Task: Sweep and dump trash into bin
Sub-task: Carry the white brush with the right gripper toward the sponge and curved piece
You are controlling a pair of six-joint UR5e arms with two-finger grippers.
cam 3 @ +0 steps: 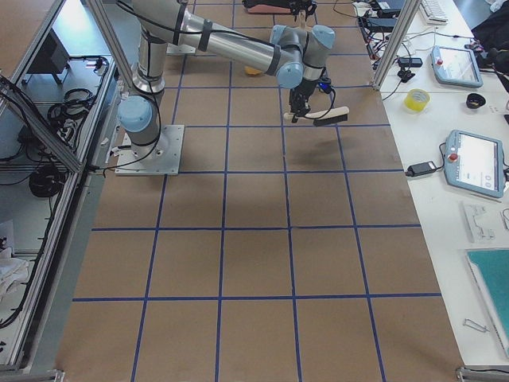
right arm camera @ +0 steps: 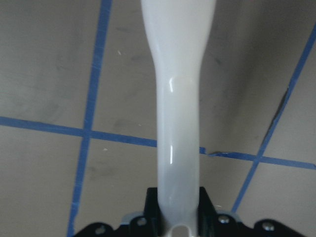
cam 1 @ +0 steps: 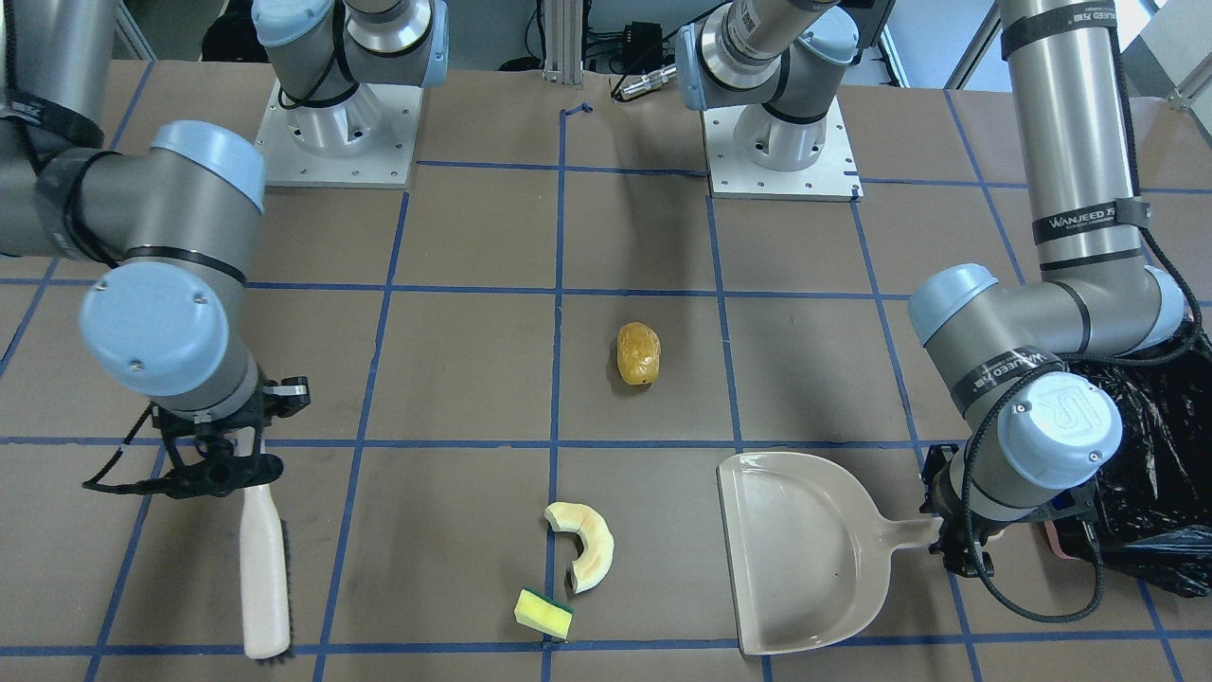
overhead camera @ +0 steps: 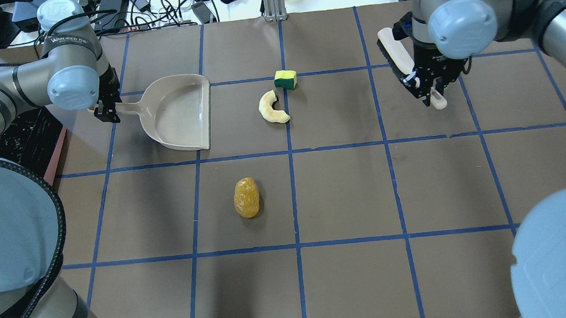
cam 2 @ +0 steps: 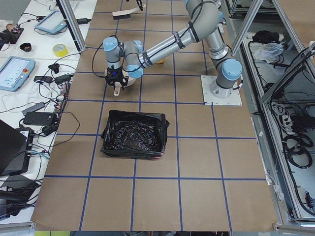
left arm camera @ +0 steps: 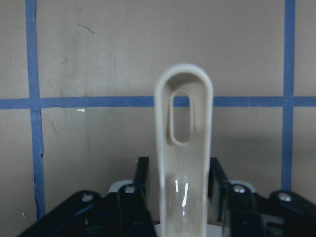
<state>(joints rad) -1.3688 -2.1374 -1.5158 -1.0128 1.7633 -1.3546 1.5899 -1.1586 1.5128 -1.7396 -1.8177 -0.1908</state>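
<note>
The trash lies on the brown table: a golden-brown potato-like lump [cam 1: 639,353] [overhead camera: 246,197], a pale crescent slice [cam 1: 587,545] [overhead camera: 272,108] and a yellow-and-green sponge block [cam 1: 543,613] [overhead camera: 285,79]. My left gripper [overhead camera: 105,111] [cam 1: 956,547] [left arm camera: 183,177] is closing on the handle of the beige dustpan [overhead camera: 182,111] [cam 1: 805,559], whose open mouth faces the trash. My right gripper [overhead camera: 428,88] [cam 1: 237,464] [right arm camera: 177,207] is shut on the handle of the beige brush [overhead camera: 394,56] [cam 1: 263,578]. The pink bin with its black bag [cam 1: 1155,455] [overhead camera: 31,140] [cam 2: 134,133] stands beside my left arm.
Blue tape lines mark a grid on the table. The two arm bases [cam 1: 331,133] [cam 1: 781,142] stand at the robot's edge. Cables and devices [overhead camera: 165,4] lie beyond the far edge.
</note>
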